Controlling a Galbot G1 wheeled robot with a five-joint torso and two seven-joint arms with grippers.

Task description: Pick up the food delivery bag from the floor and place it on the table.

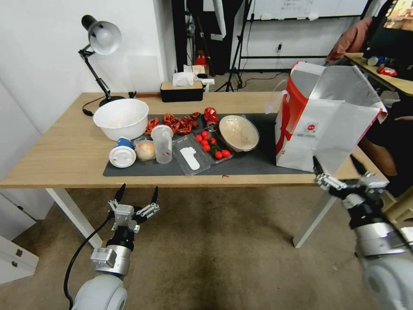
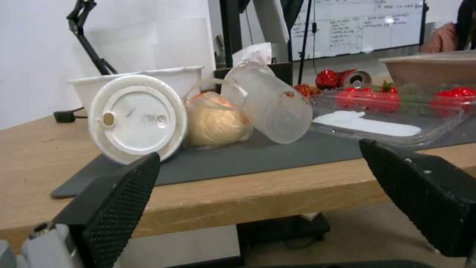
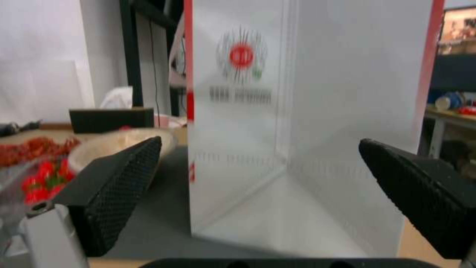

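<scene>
Standing upright on the right end of the table [image 1: 51, 159]: the food delivery bag [image 1: 333, 129], white with red side panels, silver lining visible at its open top, base resting partly on the dark grey mat [image 1: 254, 165] and close to the table's front edge. Just in front of the bag's lower front face, near the table edge: the right gripper [image 1: 340, 168], fingers spread wide, holding nothing. From the right wrist view, the bag's logo face [image 3: 297, 123] fills the gap between the two black textured fingers [image 3: 116, 186], with no contact visible. Lower on the left, in front of the table and above the carpeted floor [image 1: 223, 258]: the left gripper [image 1: 137, 194], fingers also wide and empty, pointing toward a white lidded cup [image 2: 136, 117], a wrapped bun [image 2: 215, 121] and a clear plastic cup [image 2: 270, 102] on the mat. Also on the table: a white bowl [image 1: 121, 118], a tray of cherry tomatoes [image 1: 213, 146], a paper bowl [image 1: 238, 132], a desk lamp [image 1: 99, 47]. Judging by the bag's place on the table, the task looks essentially done, with release complete. Best handling now: backing the right gripper straight away from the bag without brushing its face, since a light, tall paper bag near an edge could tip or slide with a small nudge.
</scene>
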